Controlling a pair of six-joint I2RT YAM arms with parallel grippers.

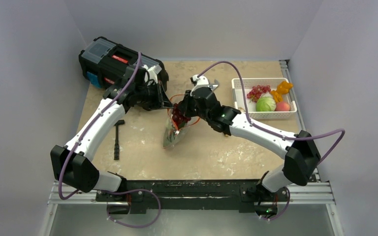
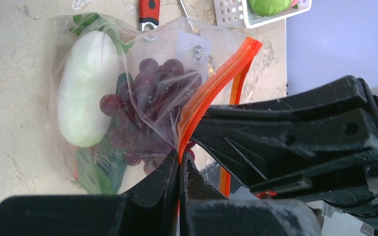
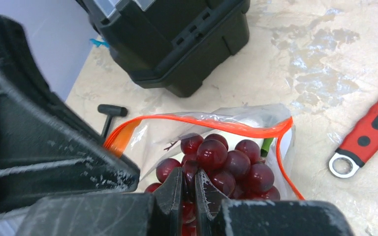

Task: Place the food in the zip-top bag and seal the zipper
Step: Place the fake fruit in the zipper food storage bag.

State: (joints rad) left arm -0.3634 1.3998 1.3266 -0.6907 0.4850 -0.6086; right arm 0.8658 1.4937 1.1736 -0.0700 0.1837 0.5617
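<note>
Grips the zipper (image 2: 216, 83) in the left pincer (image 2: 180, 160), clamped tight on the orange strip at one end of the mouth. Holds the right pincer (image 3: 189, 179) all but closed inside that mouth, apparently on the grapes (image 3: 226, 162); hard to tell stem from berry at the tips. Finds the bag (image 2: 177, 46) mid-table, mouth lifted by the left pinch, belly hanging below. Contains, beyond the grapes, the radish (image 2: 86, 88) and greens (image 2: 98, 179) toward the closed end.

In the top view, leaves more food in the basket (image 1: 240, 96) at 2 o'clock from the bag: cabbage (image 1: 266, 103), pink fruit (image 1: 283, 106), orange pieces (image 1: 281, 88), a second red bunch (image 1: 257, 92). Puts the toolbox (image 1: 120, 64) at 10 o'clock and the wrench (image 3: 369, 132) near 1 o'clock, just beyond the mouth.

Looks like the drop of the grapes, with the seal not yet begun.

- Push the bunch well past the strip before letting go, so nothing sits in the zipper track.
- Open only a little; avoid spreading the tips against the plastic.
- Withdraw straight out along the mouth, clear of both orange lips.
- Hold the left pinch firm and high, so the mouth neither sags nor folds shut.
- Avoid dragging the bag along on the way out.
</note>
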